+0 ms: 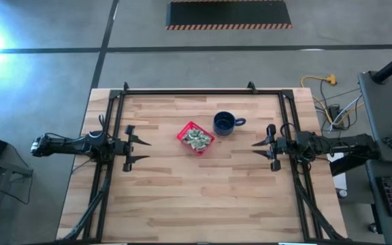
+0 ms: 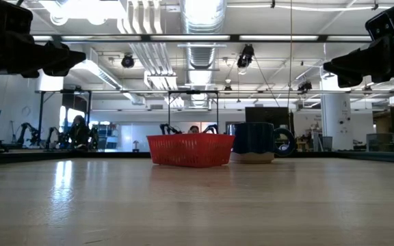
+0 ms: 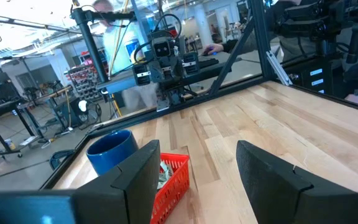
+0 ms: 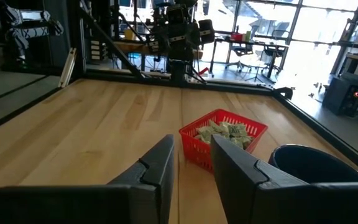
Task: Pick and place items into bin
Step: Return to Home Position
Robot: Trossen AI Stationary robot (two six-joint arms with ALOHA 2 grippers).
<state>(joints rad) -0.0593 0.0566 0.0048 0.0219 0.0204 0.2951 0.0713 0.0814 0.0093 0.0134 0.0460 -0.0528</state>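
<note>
High camera: over the table (image 1: 182,197), facing straight down, far enough that I get the whole top. Low camera: at tabletop level, looking flat across the wood into the room.

Left wrist camera looks low past the left gripper (image 3: 197,152) at the right arm (image 3: 166,56). Right wrist camera looks past the right gripper (image 4: 191,146) at the left arm (image 4: 179,28).

All four views share the bin (image 1: 195,138) and mug (image 1: 224,123).

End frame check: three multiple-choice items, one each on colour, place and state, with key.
1. The mug is: A white; B dark blue; C yellow.
2. The wrapped pieces lie: A in the mug; B in the red basket; C scattered outside.
3. Left jaws and right jaws, parked at opposite table edges: A open, empty; B shut on pieces; C gripping the mug.
Key: B, dark blue from above; B, pieces heaped inside its rim; A, gaps show in both wrist views.
</note>
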